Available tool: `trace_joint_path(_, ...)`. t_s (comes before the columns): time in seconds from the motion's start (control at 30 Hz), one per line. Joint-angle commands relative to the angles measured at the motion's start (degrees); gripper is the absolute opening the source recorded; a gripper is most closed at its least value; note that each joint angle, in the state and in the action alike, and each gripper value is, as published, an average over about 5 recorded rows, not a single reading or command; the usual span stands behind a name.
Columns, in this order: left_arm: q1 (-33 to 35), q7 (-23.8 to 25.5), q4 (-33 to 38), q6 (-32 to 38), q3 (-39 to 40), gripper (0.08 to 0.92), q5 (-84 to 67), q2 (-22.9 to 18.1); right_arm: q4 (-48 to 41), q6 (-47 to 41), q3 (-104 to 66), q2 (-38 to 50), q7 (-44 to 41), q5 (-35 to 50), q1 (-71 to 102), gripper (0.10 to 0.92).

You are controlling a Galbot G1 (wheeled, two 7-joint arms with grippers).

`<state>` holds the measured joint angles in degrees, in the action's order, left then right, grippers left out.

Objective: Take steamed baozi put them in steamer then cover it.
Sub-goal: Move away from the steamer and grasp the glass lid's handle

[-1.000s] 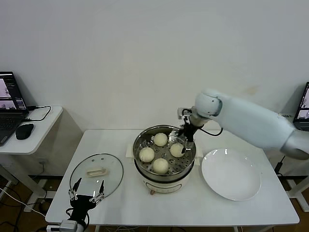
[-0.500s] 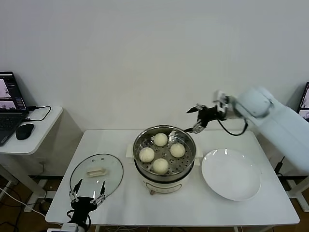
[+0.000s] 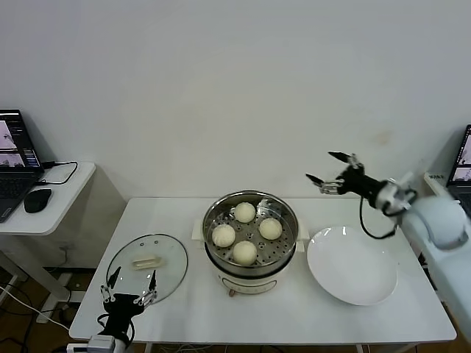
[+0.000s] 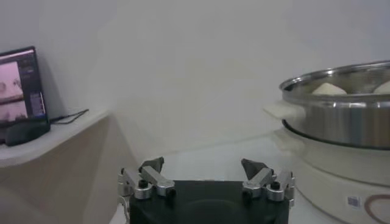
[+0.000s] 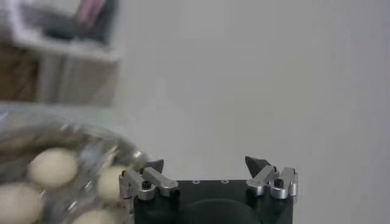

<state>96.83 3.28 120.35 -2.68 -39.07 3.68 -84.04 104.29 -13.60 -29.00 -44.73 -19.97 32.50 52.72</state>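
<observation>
A round shiny steel steamer (image 3: pixel 250 229) sits on its cream-white pot base in the middle of the white tabletop (image 3: pixel 294 309). Four small round cream-white buns (image 3: pixel 245 252) lie inside it on the floor with little holes. One bun is at 12 o'clock, one at 3 o'clock, one at 6 o'clock and one at 9 o'clock in the basket. They sit close together. The steamer has no lid on it.

The round clear glass lid (image 3: pixel 147 266) with a metal rim and a cream-white handle lies flat on the tabletop at 9 o'clock from the steamer, a little apart from it. A flat round white plate (image 3: pixel 352 265) lies at 3 o'clock from the steamer, just beside the pot.

The right gripper (image 3: pixel 329 174) hangs in the air above the tabletop, at about 2 o'clock from the steamer. Its fingers are spread wide and hold nothing. The right wrist view shows the buns below, off to one side.

The left gripper (image 3: pixel 131 289) hangs in the air near the front edge of the tabletop, over the near part of the glass lid in the head view. Its fingers are wide open too and hold nothing.

A side desk with a laptop (image 3: pixel 15 162) and a black mouse (image 3: pixel 37 199) stands at 9 o'clock, well apart.
</observation>
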Motion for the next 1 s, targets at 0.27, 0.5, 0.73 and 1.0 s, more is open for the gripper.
trace_joint_path(0.27,-2.8,-0.2,-2.8,1.9,0.4,0.823,6.7,2.0,5.8,12.2,-19.2,-25.6,14.3,5.6,38.4,0.823)
trace_joint_path(0.5,-4.4,-6.1,-6.1,9.8,-0.4,0.823,35.4,4.0,7.0,12.0,-19.0,-29.3,15.3,2.8,40.3,0.823)
trace_joint_path(0.73,-5.5,-13.3,-11.0,9.3,2.3,0.823,68.1,9.0,9.6,11.5,-19.2,-28.2,15.9,1.5,40.4,0.823)
trace_joint_path(1.0,-5.9,-16.4,-12.3,-7.3,9.9,0.823,75.9,14.1,11.6,11.4,-18.7,-28.8,15.5,1.4,40.9,0.823)
